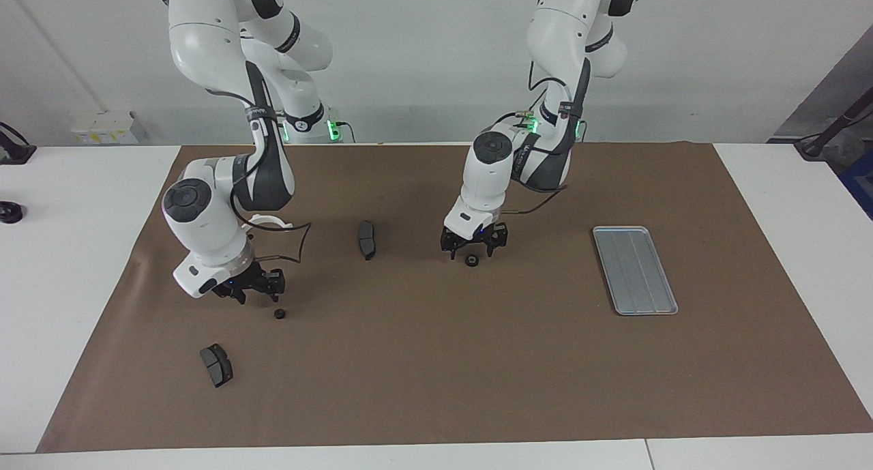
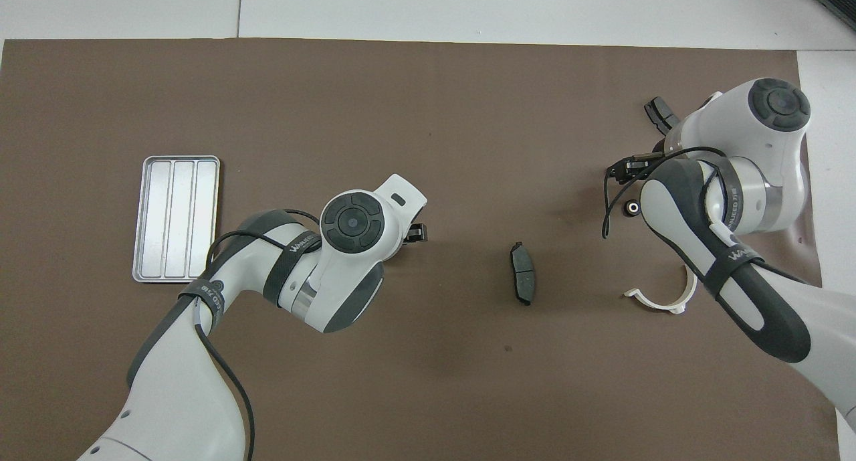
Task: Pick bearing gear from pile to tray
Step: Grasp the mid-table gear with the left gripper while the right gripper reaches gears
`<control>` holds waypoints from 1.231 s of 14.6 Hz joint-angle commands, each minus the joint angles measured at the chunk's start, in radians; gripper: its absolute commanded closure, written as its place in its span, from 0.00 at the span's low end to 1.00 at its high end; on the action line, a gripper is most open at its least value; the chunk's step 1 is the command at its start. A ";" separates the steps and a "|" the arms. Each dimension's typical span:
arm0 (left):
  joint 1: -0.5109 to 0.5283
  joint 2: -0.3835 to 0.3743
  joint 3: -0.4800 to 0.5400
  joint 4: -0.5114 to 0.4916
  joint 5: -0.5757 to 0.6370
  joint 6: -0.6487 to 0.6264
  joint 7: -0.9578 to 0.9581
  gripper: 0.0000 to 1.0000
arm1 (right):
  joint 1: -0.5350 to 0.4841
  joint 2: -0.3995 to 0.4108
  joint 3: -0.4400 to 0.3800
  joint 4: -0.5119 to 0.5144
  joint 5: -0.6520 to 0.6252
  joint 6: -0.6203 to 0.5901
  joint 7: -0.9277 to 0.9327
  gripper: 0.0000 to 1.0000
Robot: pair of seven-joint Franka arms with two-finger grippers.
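Note:
One bearing gear (image 1: 470,260), a small black ring, lies on the brown mat. My left gripper (image 1: 468,250) hangs open just over it, a fingertip to each side; whether it touches I cannot tell. In the overhead view the left arm hides this gear. A second bearing gear (image 1: 279,314) lies toward the right arm's end, with my right gripper (image 1: 256,294) open and empty low beside it. The overhead view shows another small black ring (image 2: 631,208) by the right wrist. The silver tray (image 1: 634,270) (image 2: 176,219) sits at the left arm's end with nothing in it.
The pile is scattered over the mat. One dark brake pad (image 1: 367,239) (image 2: 522,282) lies between the arms. Another brake pad (image 1: 216,365) lies farther from the robots at the right arm's end. A white half-ring (image 2: 659,302) lies under the right forearm.

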 commanded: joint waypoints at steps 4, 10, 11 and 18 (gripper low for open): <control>-0.019 0.005 0.016 -0.019 0.076 0.030 -0.017 0.27 | -0.009 -0.082 0.008 -0.150 0.050 0.047 -0.028 0.32; -0.016 0.007 0.016 -0.024 0.096 0.053 -0.014 0.50 | -0.013 -0.100 0.008 -0.187 0.051 0.056 -0.030 0.37; -0.011 0.007 0.016 -0.020 0.096 0.050 -0.015 0.64 | -0.015 -0.100 0.008 -0.193 0.051 0.059 -0.030 0.37; 0.015 -0.045 0.024 -0.016 0.096 -0.027 -0.020 1.00 | -0.024 -0.103 0.007 -0.217 0.051 0.099 -0.045 0.42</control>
